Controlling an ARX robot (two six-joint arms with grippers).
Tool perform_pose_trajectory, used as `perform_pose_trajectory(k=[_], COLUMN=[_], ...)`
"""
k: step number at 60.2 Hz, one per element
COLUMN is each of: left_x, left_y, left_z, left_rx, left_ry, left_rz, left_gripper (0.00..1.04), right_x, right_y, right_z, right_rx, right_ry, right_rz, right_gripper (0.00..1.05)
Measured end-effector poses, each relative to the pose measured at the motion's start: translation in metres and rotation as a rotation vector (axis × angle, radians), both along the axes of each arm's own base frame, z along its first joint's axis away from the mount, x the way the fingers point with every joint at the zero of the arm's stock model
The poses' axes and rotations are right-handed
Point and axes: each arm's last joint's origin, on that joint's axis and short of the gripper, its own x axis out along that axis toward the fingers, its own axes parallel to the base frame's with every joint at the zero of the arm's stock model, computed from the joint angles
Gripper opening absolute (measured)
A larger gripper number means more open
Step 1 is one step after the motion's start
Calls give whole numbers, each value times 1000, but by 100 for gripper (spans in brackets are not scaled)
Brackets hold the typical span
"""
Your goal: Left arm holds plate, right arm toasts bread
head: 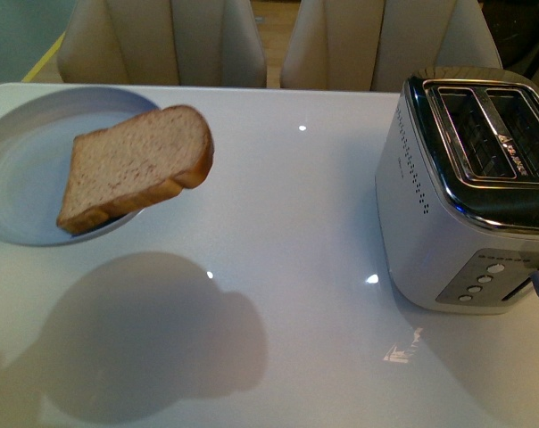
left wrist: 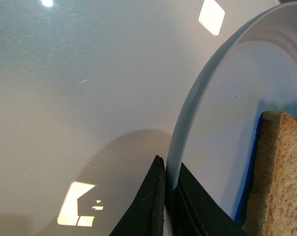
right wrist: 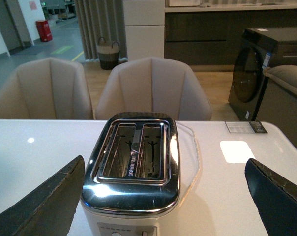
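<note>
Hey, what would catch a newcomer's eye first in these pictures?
A brown bread slice juts over the rim of a pale blue plate held up at the left, casting a shadow on the table; the left gripper pinches that rim. At the right stands a shiny toaster, both slots empty, with the right gripper open facing it.

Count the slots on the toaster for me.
2, side by side atop the toaster: near slot toward the plate, far slot beyond it. Both look empty.

Pale plate (head: 29, 165) aloft, bread (head: 136, 168) overhanging rim
</note>
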Motion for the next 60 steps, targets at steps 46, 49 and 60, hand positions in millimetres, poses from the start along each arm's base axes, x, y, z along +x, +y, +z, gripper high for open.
perform_pose_trajectory(k=[46,49,60], left_x=[-1,-3,-6], left_y=[-150,-156,-166], left_z=[70,70,70], left_rx=[-58,-59,-58], left_ry=[-17,-13,-9], left_rz=[-190,-200,-221], left_gripper=[3,3,3], right_x=[0,0,0], right_y=[0,0,0], right_z=[0,0,0], right_rx=[0,0,0], right_ry=[0,0,0], right_rz=[0,0,0], right_gripper=[96,96,96])
